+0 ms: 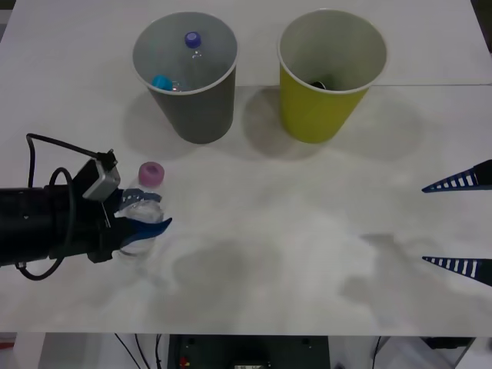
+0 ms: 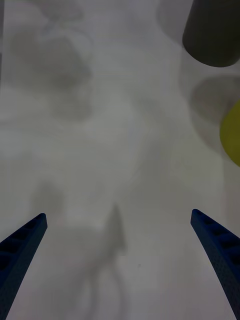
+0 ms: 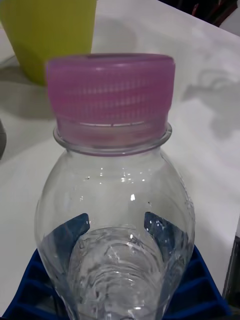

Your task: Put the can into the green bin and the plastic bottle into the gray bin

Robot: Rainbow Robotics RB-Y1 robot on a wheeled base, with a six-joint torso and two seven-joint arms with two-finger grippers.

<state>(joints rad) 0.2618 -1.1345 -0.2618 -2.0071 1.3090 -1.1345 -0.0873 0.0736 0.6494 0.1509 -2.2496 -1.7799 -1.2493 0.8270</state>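
The plastic bottle (image 1: 146, 201), clear with a pink cap (image 1: 151, 173), is at the table's left with my left gripper (image 1: 142, 219) shut on its body. The left wrist view shows the bottle (image 3: 115, 200) close up between the blue fingers (image 3: 30, 285). The gray bin (image 1: 192, 108) stands at the back left, the green bin (image 1: 315, 111) at the back right. A small dark shape (image 1: 319, 83) lies inside the green bin; I cannot tell whether it is the can. My right gripper (image 1: 461, 223) hovers open at the right edge, holding nothing.
A purple-capped bottle (image 1: 192, 40) and a cyan-capped bottle (image 1: 161, 81) lie inside the gray bin. The right wrist view shows bare white table (image 2: 120, 165) beyond the open fingers, with the gray bin (image 2: 212, 30) and the green bin (image 2: 232, 132) farther off.
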